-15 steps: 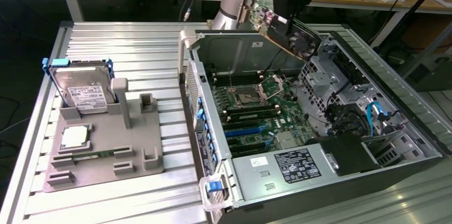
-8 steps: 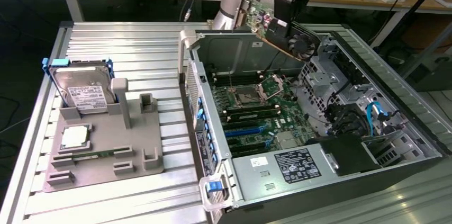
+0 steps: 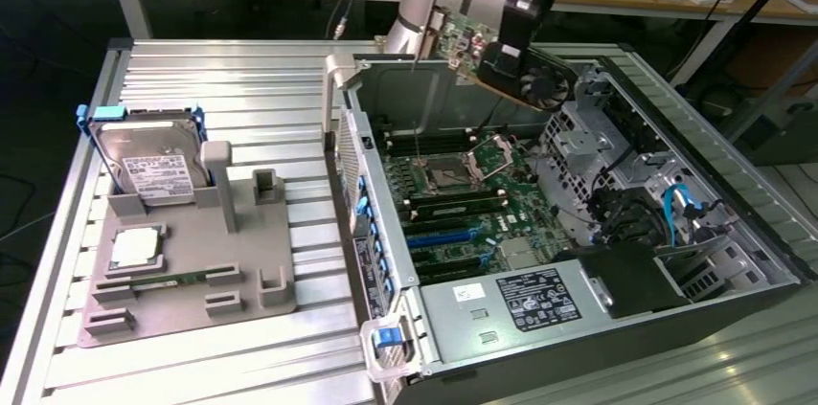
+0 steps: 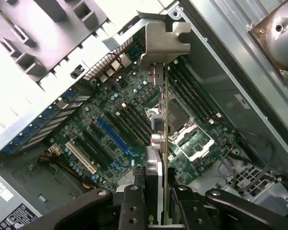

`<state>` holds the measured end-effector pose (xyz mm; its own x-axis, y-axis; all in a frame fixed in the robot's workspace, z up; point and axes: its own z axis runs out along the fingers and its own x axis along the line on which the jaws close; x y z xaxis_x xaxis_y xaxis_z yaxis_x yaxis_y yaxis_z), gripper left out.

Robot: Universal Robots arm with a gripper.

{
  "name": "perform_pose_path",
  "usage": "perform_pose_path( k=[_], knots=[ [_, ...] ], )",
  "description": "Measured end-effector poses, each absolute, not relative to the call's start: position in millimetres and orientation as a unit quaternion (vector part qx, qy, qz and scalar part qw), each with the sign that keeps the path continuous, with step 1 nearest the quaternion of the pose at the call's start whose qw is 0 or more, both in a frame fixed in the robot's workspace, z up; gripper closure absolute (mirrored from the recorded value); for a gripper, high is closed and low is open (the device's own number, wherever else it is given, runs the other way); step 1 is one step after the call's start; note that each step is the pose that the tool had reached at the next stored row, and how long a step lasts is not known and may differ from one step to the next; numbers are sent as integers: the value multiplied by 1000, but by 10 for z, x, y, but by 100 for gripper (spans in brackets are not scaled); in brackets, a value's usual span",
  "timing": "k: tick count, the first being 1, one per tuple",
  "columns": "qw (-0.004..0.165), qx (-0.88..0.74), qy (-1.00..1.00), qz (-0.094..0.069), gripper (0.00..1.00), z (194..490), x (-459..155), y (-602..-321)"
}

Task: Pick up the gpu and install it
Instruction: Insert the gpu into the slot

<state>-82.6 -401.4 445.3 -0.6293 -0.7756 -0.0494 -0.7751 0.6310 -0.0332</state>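
Fingers (image 4: 132, 206) of black metal, studded with screw heads, are clenched on the middle of the gpu (image 4: 157, 127), one finger against each flat face. The gripper (image 4: 156, 194) grasps the thin card edge-on, so a narrow green board edge and a bent, bare-metal bracket run straight out from the fingertips. From the exterior view the gpu (image 3: 537, 79) shows a round black fan on one face and hangs tilted beneath the gripper (image 3: 505, 53).

The card is held in the air over the far end of the open grey sheet-metal computer case (image 3: 348, 151), above its rim and touching nothing inside it. Within the case lies a green motherboard (image 4: 110, 110), densely dotted with small parts, bearing a long blue slot (image 4: 113, 134), black slots beside it, and a square metal-framed processor socket (image 4: 189, 139). At the near end of the case sits a grey power supply with a white label (image 3: 550, 295).

The case's top is fully open, and its upright walls enclose the motherboard on all sides. Outside the case, to the exterior view's left, a grey plastic fixture tray (image 3: 192, 271) carries a silver hard drive in a blue frame (image 3: 153, 170), well apart from the card, on a ribbed aluminium table (image 3: 256, 89).
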Motion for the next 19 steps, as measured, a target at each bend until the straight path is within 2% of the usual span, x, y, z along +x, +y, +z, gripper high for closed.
perform_pose_path(
  k=[19],
  knots=[
    [28, -558, 829, -3, 73, 4260, -782, -4014]
  ],
)
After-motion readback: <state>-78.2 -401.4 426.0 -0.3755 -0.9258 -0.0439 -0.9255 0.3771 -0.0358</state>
